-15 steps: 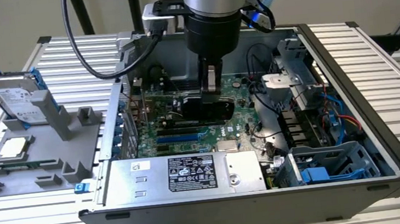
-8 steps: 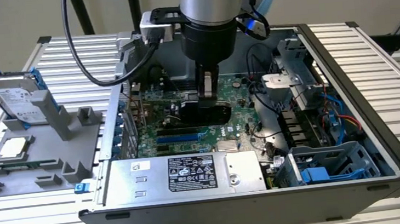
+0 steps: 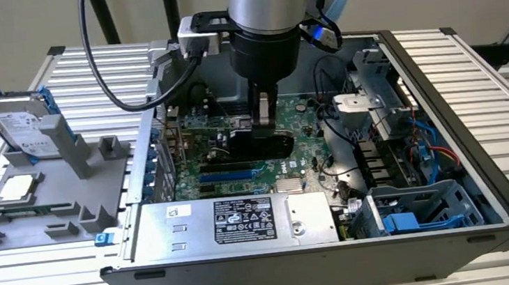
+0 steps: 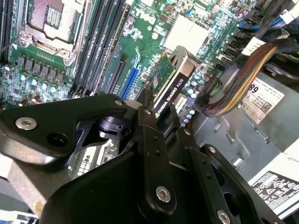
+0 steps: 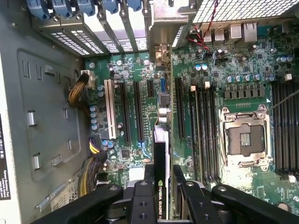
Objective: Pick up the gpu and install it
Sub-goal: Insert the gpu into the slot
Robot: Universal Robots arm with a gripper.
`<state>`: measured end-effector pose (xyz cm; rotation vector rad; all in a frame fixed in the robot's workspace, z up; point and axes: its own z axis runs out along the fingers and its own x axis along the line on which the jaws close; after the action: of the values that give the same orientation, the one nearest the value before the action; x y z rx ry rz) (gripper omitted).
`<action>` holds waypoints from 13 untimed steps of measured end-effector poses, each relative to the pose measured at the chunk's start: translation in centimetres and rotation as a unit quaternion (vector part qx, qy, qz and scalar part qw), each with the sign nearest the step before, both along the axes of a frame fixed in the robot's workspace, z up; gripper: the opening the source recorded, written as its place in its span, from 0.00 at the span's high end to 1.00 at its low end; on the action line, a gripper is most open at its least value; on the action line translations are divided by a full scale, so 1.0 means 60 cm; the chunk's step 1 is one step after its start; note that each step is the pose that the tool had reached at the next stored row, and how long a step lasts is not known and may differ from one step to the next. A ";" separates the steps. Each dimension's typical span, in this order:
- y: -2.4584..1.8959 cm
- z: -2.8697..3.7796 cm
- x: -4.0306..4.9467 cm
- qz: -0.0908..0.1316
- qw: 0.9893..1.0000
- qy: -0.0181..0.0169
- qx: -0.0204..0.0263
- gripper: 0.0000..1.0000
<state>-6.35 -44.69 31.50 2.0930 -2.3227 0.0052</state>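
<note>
In the centre of the exterior view, the arm's black tool (image 3: 263,124) hangs inside the open grey computer case (image 3: 480,163), its fingers pinching the gpu (image 3: 257,144), a thin green circuit card with a black cooler shroud, held on edge just above the green motherboard (image 3: 201,172). In both wrist views the card (image 4: 170,83) (image 5: 161,163) sits clamped between the fingers (image 5: 141,200) over the long black expansion slots (image 5: 138,112). At the left of the exterior view, a silver hard drive with blue clips (image 3: 21,123) stands in a grey holder (image 3: 45,204) on the ribbed metal worktop (image 3: 470,59).

Exterior view sits high off the open computer case (image 3: 480,163), angled down across the table (image 3: 470,52); both wrist views ride close above the motherboard (image 4: 154,28) (image 5: 224,84), facing down past the gripper (image 4: 161,116) (image 5: 161,182), sharing its slots.
</note>
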 end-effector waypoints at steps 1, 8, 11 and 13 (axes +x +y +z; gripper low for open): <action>0.0001 -0.001 0.000 0.000 1.000 0.000 0.000 1.00; 0.0002 -0.014 -0.008 0.000 1.000 0.000 0.000 1.00; 0.0005 -0.023 -0.013 0.001 1.000 0.000 0.000 1.00; 0.0015 -0.028 -0.016 0.002 1.000 0.000 0.000 1.00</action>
<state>-7.29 -44.60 29.84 2.0976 -2.3187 0.0051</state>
